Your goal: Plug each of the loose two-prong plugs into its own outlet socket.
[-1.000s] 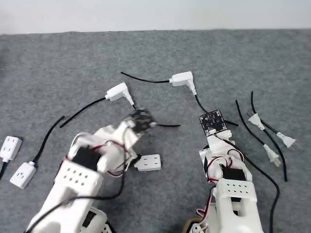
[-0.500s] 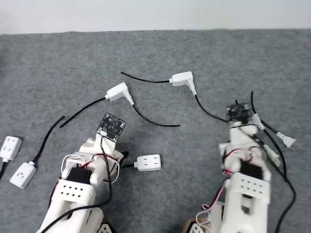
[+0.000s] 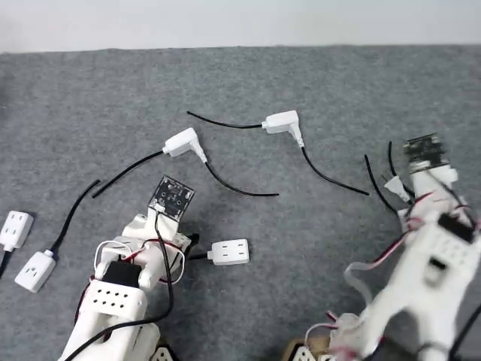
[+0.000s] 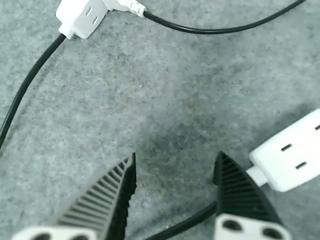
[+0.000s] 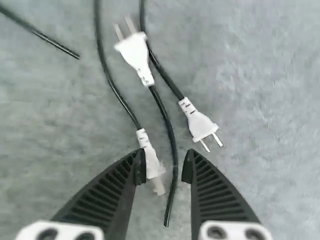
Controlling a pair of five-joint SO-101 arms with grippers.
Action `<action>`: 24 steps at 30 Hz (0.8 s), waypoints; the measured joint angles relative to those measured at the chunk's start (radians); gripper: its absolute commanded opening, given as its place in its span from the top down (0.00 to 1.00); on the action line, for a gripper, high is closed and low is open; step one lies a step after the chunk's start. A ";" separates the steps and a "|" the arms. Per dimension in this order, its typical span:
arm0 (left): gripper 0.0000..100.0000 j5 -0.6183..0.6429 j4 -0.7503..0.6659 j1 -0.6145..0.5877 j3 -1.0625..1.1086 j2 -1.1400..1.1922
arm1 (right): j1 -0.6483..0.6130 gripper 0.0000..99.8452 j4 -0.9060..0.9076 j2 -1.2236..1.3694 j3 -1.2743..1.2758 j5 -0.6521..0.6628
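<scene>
Three white two-prong plugs on black cords lie at the right: one (image 5: pixel 134 50) farthest out, one (image 5: pixel 202 125) to the side, and one (image 5: pixel 150 167) lying between the fingertips of my right gripper (image 5: pixel 164 160), which is open just above it beside a black cord (image 5: pixel 172 150). In the high view the right arm covers most of this group, leaving one plug (image 3: pixel 396 186) showing. My left gripper (image 4: pixel 175 170) is open over a black cord, a white outlet socket (image 4: pixel 290 157) (image 3: pixel 229 252) just beside one finger.
Two more white sockets (image 3: pixel 184 141) (image 3: pixel 282 120) with black cords lie mid-table, and two others (image 3: pixel 15 228) (image 3: pixel 36 271) sit at the left edge. Grey carpet (image 3: pixel 301 75) covers the table, and a pale wall runs along the back.
The right arm swung from the table's middle out to the right and now sits over the plugs. The left arm drew back a second ago and has stayed put since.
</scene>
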 measured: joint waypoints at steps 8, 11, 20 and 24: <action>0.76 0.000 0.000 0.000 0.000 0.000 | 0.011 0.87 0.100 0.325 -0.181 0.077; 0.76 0.000 0.000 0.000 0.000 0.000 | 0.006 0.87 0.100 0.350 -0.187 0.083; 0.76 0.000 -0.005 0.000 0.000 0.000 | -0.002 0.87 0.011 0.445 -0.190 0.091; 0.76 0.000 -0.009 0.000 0.000 0.000 | -0.002 0.87 -0.015 0.491 -0.204 0.137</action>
